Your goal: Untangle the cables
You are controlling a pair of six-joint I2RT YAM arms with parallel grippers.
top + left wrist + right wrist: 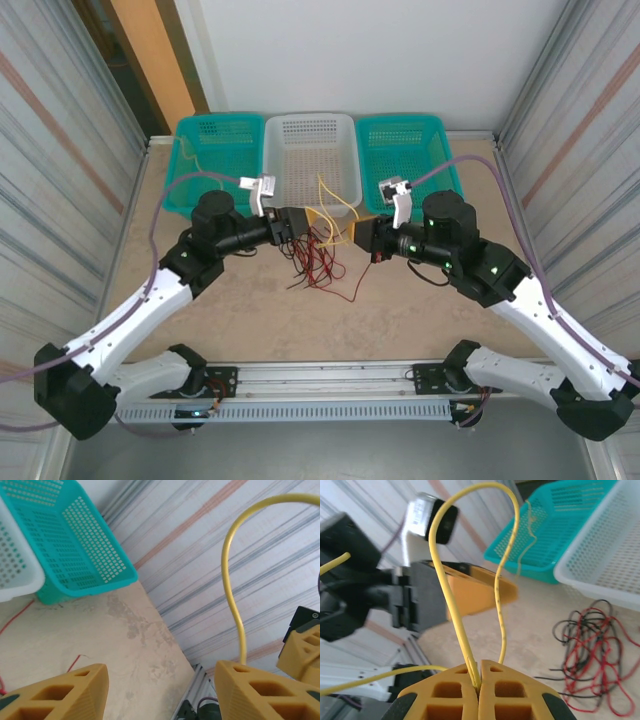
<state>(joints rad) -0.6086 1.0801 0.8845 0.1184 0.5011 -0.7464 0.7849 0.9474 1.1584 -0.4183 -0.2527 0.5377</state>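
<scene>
Right wrist view: the right gripper (479, 692) is pinching fully shut on the yellow cable (437, 555), probably holding it clear of the red and black cables (592, 645) heaped on the table (530, 630) near the white basket (600, 555). The yellow cable is arching out from the fingertips in a narrow loop, its long axis running away from them. The left gripper (161, 675) is facing it, jaws standing apart and gripping nothing.

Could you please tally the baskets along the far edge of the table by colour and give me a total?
Teal baskets: 2, one on the left and one on the right
White basket: 1, between them
Total: 3
</scene>
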